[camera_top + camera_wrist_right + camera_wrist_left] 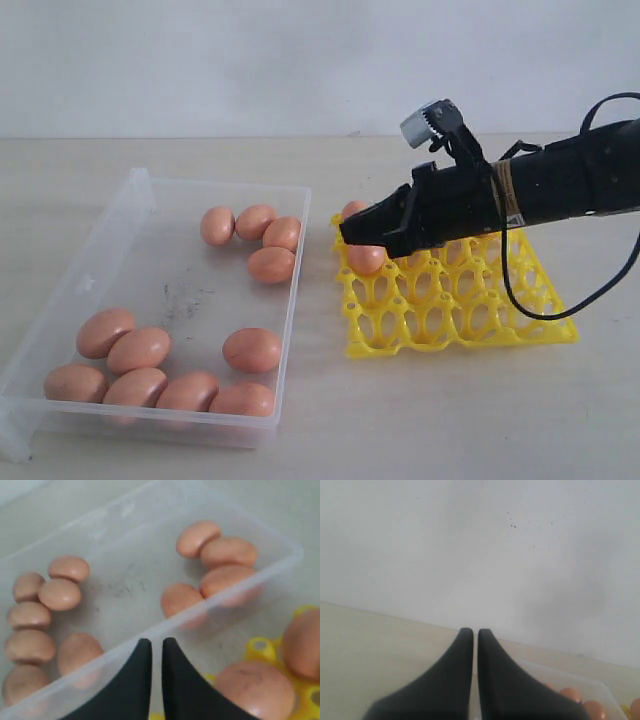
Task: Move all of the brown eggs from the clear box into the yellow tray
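The clear box [129,196] lies on the left and holds several brown eggs: a cluster at its back right [271,264], one alone [252,350] and a row at the front left [139,349]. To its right is the yellow tray [460,330], with two brown eggs in its cups nearest the box [366,260]. My right gripper [346,231] hangs shut and empty over that tray edge, between tray and box. In the right wrist view its fingertips [152,642] point over the box rim [200,615], with a tray egg [255,687] beside them. My left gripper [470,631] is shut and empty.
A pale wall stands behind the light wooden table [430,420]. The right arm's black cable [520,290] loops down over the tray. In the left wrist view a corner of the box [580,682] with eggs [594,709] shows low at one side.
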Tool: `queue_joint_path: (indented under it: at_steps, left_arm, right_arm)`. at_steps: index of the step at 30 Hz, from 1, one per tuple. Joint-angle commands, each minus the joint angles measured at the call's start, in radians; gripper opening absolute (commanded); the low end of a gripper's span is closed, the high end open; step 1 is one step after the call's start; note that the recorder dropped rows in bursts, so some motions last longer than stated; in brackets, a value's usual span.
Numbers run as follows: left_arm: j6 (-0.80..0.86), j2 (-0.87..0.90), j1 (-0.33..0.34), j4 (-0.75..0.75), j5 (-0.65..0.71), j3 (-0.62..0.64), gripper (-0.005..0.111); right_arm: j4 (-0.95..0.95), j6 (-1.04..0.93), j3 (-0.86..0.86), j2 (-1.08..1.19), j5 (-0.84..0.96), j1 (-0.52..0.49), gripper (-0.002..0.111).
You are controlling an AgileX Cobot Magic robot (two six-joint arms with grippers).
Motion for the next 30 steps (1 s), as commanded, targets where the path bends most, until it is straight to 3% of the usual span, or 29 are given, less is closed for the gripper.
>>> queue_joint_path:
  at_steps: [1, 4, 13, 23, 30]
  left_arm:
    - [0.006, -0.003, -0.004, -0.005, 0.000, -0.003, 0.004]
    - [0.006, -0.003, -0.004, -0.005, 0.000, -0.003, 0.004]
    - [0.006, -0.003, -0.004, -0.005, 0.000, -0.003, 0.004]
    - [0.006, -0.003, -0.004, -0.005, 0.000, -0.003, 0.004]
    - [0.006, -0.003, -0.004, -0.005, 0.000, -0.003, 0.004]
  right_arm:
    - [-0.176, 0.207, 0.000, -0.023, 0.154, -0.003, 0.000]
    - [-0.201, 0.314, 0.012, -0.020, 0.180, 0.009, 0.000]
    - [-0.201, 0.346, 0.015, -0.020, 0.272, 0.065, 0.000]
    - [-0.201, 0.315, 0.037, -0.012, 0.279, 0.065, 0.000]
    - [-0.201, 0.280, 0.035, 0.037, 0.399, 0.065, 0.000]
